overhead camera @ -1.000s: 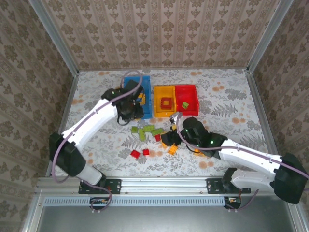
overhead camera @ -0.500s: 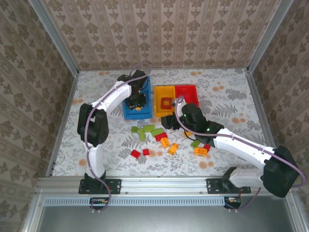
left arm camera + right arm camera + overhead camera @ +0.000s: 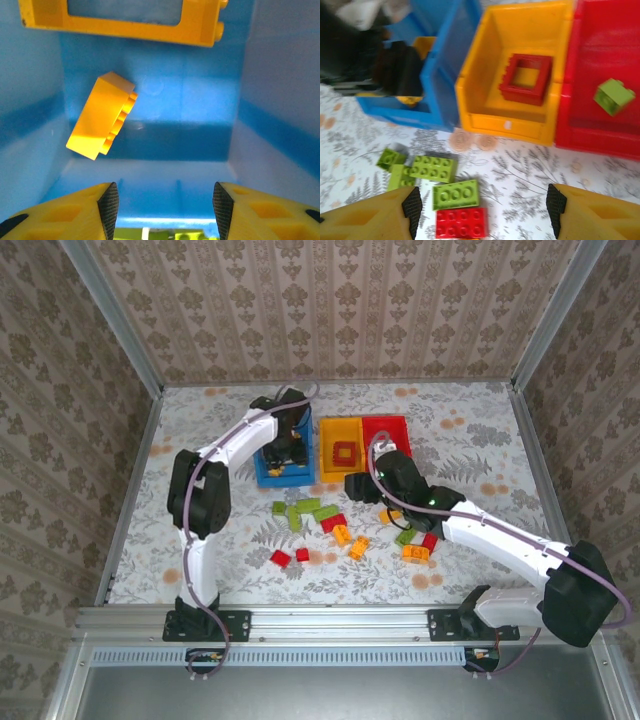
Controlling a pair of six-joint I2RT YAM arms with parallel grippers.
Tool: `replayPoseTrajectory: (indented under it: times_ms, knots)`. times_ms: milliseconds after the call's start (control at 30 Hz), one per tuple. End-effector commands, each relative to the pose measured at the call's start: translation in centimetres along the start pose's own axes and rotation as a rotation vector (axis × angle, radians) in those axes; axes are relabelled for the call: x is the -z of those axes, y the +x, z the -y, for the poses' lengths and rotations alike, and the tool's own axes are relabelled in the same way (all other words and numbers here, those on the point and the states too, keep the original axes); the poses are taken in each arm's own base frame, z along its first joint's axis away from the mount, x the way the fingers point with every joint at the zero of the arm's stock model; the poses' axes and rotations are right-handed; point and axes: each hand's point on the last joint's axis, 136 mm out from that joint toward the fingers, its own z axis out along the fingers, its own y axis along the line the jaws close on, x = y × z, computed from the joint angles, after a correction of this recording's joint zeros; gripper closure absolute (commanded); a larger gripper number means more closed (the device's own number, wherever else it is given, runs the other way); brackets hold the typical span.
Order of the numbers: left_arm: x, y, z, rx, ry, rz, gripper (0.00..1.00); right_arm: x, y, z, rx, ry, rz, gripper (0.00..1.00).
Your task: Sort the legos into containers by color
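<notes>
Now dropping yellow brick (image 3: pixel 102 116) into blue bin (image 3: pixel 280 100), left tool (image 3: pixel 165 206) parted and empty; wide, empty right tool (image 3: pixel 483 205) still high and tilted by front of yellow bin.

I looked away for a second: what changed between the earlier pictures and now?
The left claw moved down into the blue bin and opened; a yellow brick lies loose inside, apparently let go. The right claw, open and empty, swung from the loose legos toward the yellow bin. Unchanged: the red frame there, the green brick in the red bin.
</notes>
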Motion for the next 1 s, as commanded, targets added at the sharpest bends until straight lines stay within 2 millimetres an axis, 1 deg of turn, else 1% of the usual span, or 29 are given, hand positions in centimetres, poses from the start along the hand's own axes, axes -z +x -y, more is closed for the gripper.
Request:
replayPoseTrajectory:
  times_ms: [0, 67, 133, 200, 267, 333, 400, 467, 533, 600, 700, 767, 833, 867, 967]
  knots:
    - [4.4, -0.3, 0.5, -0.041, 0.068, 0.107, 0.45, 1.0, -0.1, 3.0, -0.098, 0.156, -0.013, 0.32]
    - [6.1, -0.1, 0.7, -0.042, 0.106, 0.16, 0.45, 1.5, 0.7, 4.3, -0.151, 0.22, -0.037, 0.35]
    - [7.5, 0.3, 1.1, -0.043, 0.139, 0.207, 0.44, 1.7, 1.9, 5.1, -0.194, 0.247, -0.059, 0.37]
    - [8.2, 0.8, 1.5, -0.052, 0.174, 0.25, 0.44, 2.2, 3.1, 6.2, -0.236, 0.291, -0.077, 0.37]
    - [9.0, 1.6, 2.4, -0.094, 0.209, 0.307, 0.44, 3.1, 4.4, 7.8, -0.261, 0.367, -0.097, 0.38]
    - [9.7, 2.9, 3.2, -0.148, 0.236, 0.353, 0.42, 4.3, 6.3, 9.9, -0.27, 0.467, -0.156, 0.38]
    - [10.1, 4.6, 4.3, -0.198, 0.278, 0.388, 0.41, 4.5, 7.6, 10.8, -0.276, 0.516, -0.213, 0.38]
    - [10.5, 6.8, 5.9, -0.26, 0.338, 0.432, 0.4, 4.6, 8.9, 11.7, -0.28, 0.567, -0.277, 0.38]
    - [10.7, 9.3, 7.6, -0.338, 0.39, 0.463, 0.39, 4.1, 10.0, 12.0, -0.289, 0.579, -0.318, 0.36]
    - [10.9, 11.8, 9.2, -0.41, 0.427, 0.497, 0.39, 3.2, 11.4, 12.4, -0.334, 0.568, -0.364, 0.35]
    - [10.9, 15.0, 10.4, -0.46, 0.443, 0.511, 0.38, 1.8, 12.8, 12.3, -0.384, 0.539, -0.412, 0.36]
    - [11.3, 16.5, 10.9, -0.48, 0.443, 0.527, 0.38, 1.1, 13.2, 12.1, -0.389, 0.528, -0.427, 0.36]
    - [11.5, 17.6, 11.1, -0.493, 0.43, 0.54, 0.37, 0.5, 13.4, 11.8, -0.405, 0.501, -0.43, 0.36]
    - [11.5, 17.9, 11.3, -0.497, 0.422, 0.544, 0.37, 0.0, 14.3, 11.9, -0.411, 0.511, -0.456, 0.36]
    - [11.3, 18.7, 11.7, -0.501, 0.403, 0.548, 0.37, -0.5, 15.5, 12.0, -0.436, 0.512, -0.483, 0.37]
